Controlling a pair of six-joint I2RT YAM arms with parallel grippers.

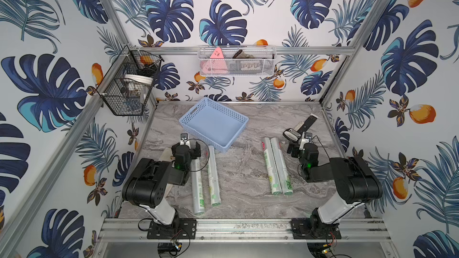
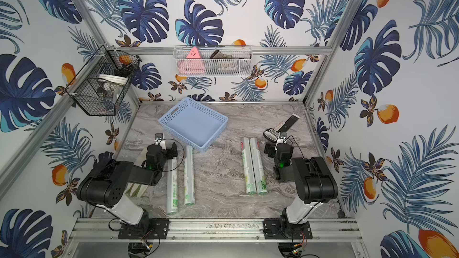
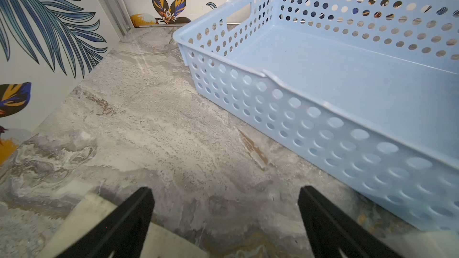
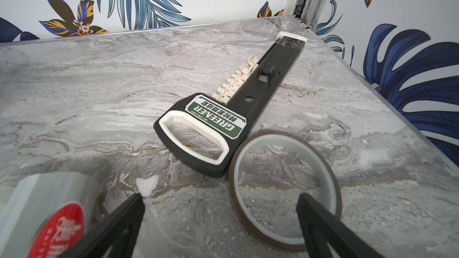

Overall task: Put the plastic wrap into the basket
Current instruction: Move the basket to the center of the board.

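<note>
So all four rolls of plastic wrap (image 1: 213, 177) are lying flat on the marble table (image 1: 243, 170), none of them in the basket (image 1: 213, 127). Two sit on the left, just beside each other with a thin gap, and the leftmost one has its far end tucked under the left arm. The other two (image 2: 258, 167) are on the right, pressed together side by side, and the one marked "300" is the right-hand one. All of them run roughly near to far.

The light blue basket sits at the far middle of the table, turned at an angle, with its near corner pointing between the two pairs.

Left gripper (image 3: 225, 192) hangs over bare table just left of the basket, fingers spread wide with nothing between them. Right gripper (image 4: 220, 196) is the same, fully released and gripping nothing. It's just right of the right pair's far ends, and one red-capped roll end (image 4: 49, 219) shows beside its finger. Just past it lie a tape ring (image 4: 332, 189) and a black socket rack (image 4: 216, 120), touching each other, near the far right corner.
</note>
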